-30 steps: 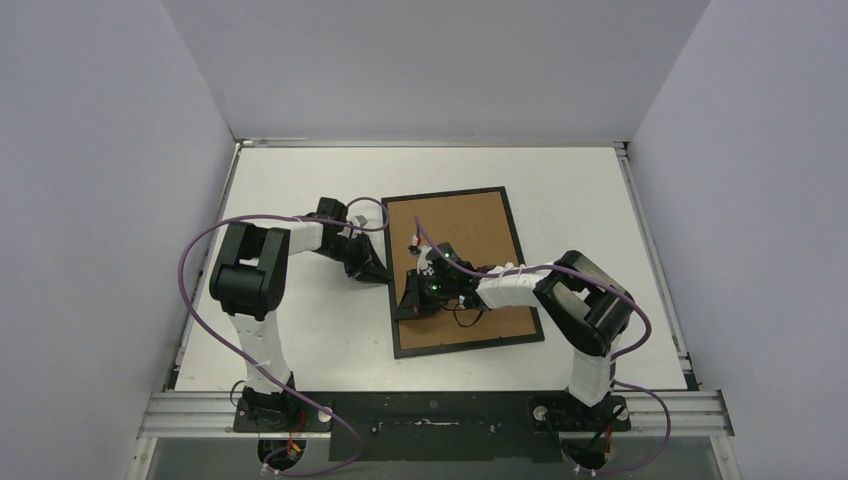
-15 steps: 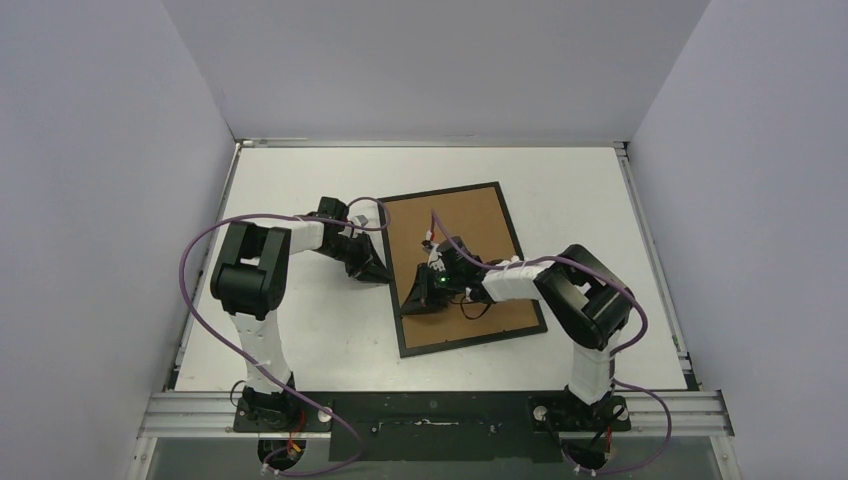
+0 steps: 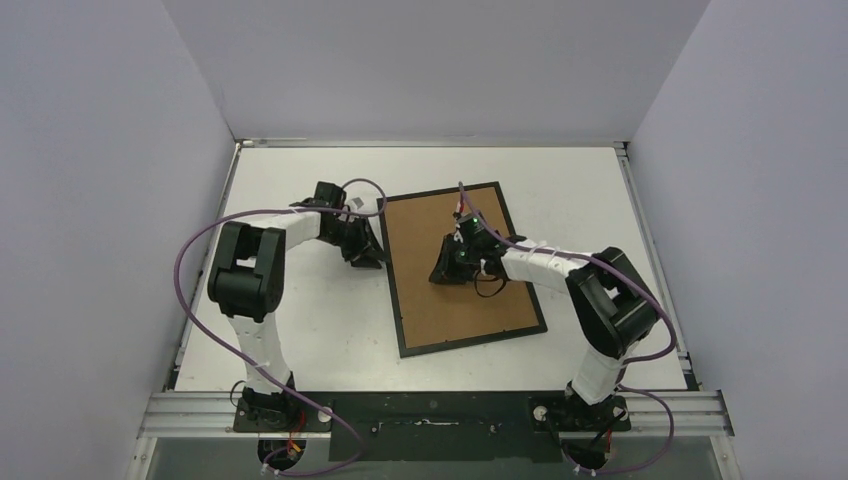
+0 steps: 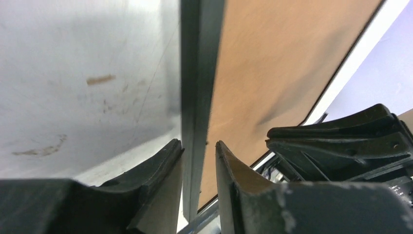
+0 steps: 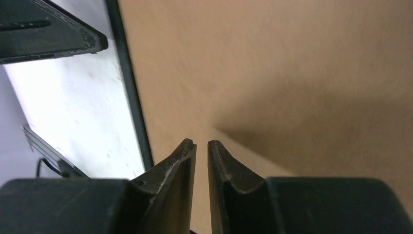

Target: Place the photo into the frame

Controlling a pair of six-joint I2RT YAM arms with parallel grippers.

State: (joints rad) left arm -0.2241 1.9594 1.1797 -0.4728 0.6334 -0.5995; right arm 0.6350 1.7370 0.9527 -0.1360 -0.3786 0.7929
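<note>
The frame (image 3: 470, 343) is lying flat mid-table. The left gripper (image 4: 198, 146), jaws slightly apart, is straddling its left rail. The right gripper (image 5: 201, 145), barely parted and empty, is hanging over the brown cardboard backing (image 3: 450, 310). The photo is not showing. A snagged finger could be dragging the frame askew.

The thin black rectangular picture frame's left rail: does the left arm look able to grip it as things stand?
Probably yes: the left gripper straddles that rail of the thin black frame, nothing blocking it; the right gripper is off over the brown cardboard backing.
</note>
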